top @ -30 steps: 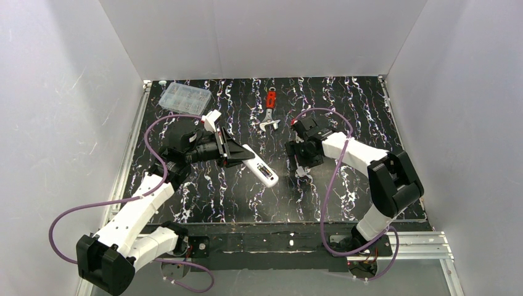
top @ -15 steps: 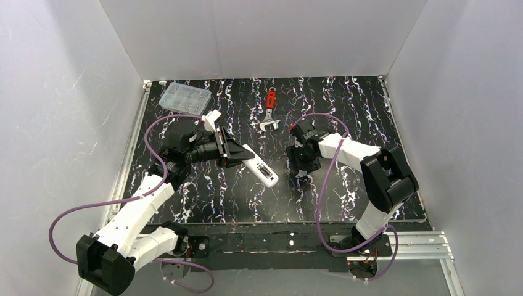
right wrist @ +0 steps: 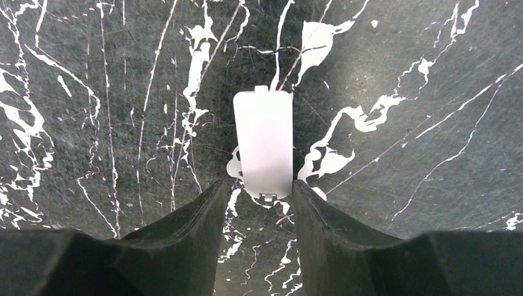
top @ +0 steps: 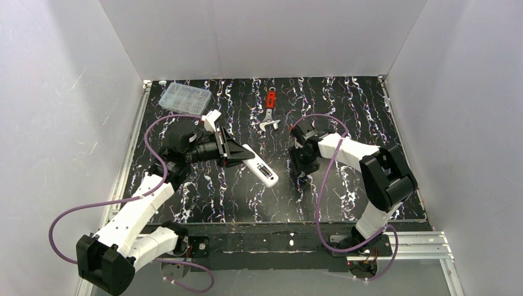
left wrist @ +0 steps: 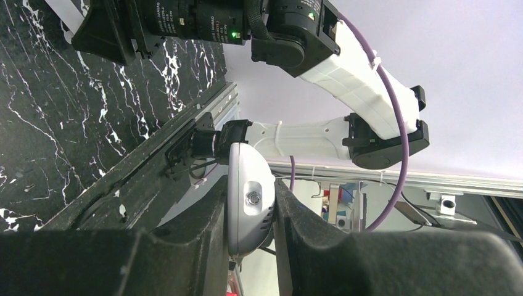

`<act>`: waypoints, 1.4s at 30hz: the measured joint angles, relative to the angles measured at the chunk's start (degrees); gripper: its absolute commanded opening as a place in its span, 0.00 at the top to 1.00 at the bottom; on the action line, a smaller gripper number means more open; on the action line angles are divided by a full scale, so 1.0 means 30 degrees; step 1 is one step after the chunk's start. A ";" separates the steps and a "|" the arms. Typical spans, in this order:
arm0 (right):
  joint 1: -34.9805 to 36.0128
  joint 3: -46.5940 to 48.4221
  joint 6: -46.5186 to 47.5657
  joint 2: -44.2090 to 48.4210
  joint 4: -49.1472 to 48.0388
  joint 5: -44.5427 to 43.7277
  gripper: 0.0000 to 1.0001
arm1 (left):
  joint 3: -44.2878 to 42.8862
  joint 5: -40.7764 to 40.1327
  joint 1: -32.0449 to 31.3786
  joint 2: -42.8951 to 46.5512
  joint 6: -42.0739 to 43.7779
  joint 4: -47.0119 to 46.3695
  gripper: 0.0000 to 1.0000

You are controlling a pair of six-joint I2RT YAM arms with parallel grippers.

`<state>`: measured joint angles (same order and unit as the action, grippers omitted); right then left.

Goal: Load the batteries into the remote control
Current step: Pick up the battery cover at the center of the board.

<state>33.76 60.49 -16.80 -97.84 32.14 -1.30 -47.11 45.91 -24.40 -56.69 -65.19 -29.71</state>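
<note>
Black marbled table [top: 203,197] is sitting under white walls. I'm watching the left gripper [left wrist: 250,197] clenching the remote control [top: 261,167], holding it off the tabletop left of centre, free end pointing near-right. Right gripper [right wrist: 259,186] is straddling, jaws apart, the near end of a white battery cover [right wrist: 263,135] lying flat right of centre. Red-handled wrench [top: 269,111] and clear box [top: 184,97] are lying farther back.

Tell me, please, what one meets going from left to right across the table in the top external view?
The clear compartment box → left gripper → remote control → right gripper.
</note>
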 measured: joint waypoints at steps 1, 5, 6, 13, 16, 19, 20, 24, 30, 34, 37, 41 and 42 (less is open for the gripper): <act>0.0000 0.0000 0.0000 0.0000 0.0058 0.0000 0.50 | 0.0000 0.0000 0.0000 0.0000 -0.0007 -0.0036 1.00; 0.0000 0.0000 -0.0007 -0.0015 0.0342 -0.0015 0.52 | 0.0000 -0.0007 0.0000 0.0000 -0.0109 -0.0160 1.00; 0.0000 0.0000 -0.0007 -0.0022 0.0393 -0.0029 0.53 | 0.0000 -0.0007 0.0000 0.0000 -0.0138 -0.0182 1.00; 0.0044 0.0015 0.0000 -0.0175 0.0648 -0.0291 0.46 | 0.0000 0.0000 0.0000 0.0000 -0.0146 -0.0423 1.00; 0.0153 0.0051 0.0015 -0.0182 0.0685 -0.0393 0.44 | 0.0000 0.0000 0.0000 0.0000 -0.0146 -0.0423 1.00; 0.0291 0.0211 0.0080 -0.0306 0.0809 -0.0539 0.46 | 0.0000 0.0000 0.0000 0.0000 -0.0146 -0.0423 1.00; 0.0328 0.0284 0.0087 -0.0364 0.0860 -0.0590 0.47 | 0.0000 0.0000 0.0000 0.0000 -0.0146 -0.0423 1.00; 0.0401 0.0525 0.0153 -0.0590 0.1013 -0.0765 0.52 | 0.0000 0.0000 0.0000 0.0000 -0.0146 -0.0415 1.00; 0.0423 0.0714 0.0168 -0.0780 0.1253 -0.1020 0.55 | 0.0000 -0.0007 0.0000 0.0000 -0.0138 -0.0415 1.00; 0.0474 0.0918 0.0175 -0.0940 0.1443 -0.1129 0.52 | 0.0000 0.0000 0.0000 0.0000 -0.0146 -0.0415 1.00; 0.0539 0.0940 0.0168 -0.0947 0.1450 -0.1129 0.48 | 0.0000 0.0000 0.0000 0.0000 -0.0138 -0.0415 1.00; 0.0663 0.1020 0.0226 -0.1013 0.1486 -0.1158 0.49 | 0.0000 0.0000 0.0000 0.0000 -0.0138 -0.0415 1.00; 0.0678 0.1056 0.0240 -0.1049 0.1515 -0.1158 0.50 | 0.0000 0.0000 0.0000 0.0000 -0.0138 -0.0415 1.00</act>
<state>35.79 63.66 -16.08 -100.99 36.69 -4.78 -47.11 45.91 -24.40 -56.69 -65.60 -30.96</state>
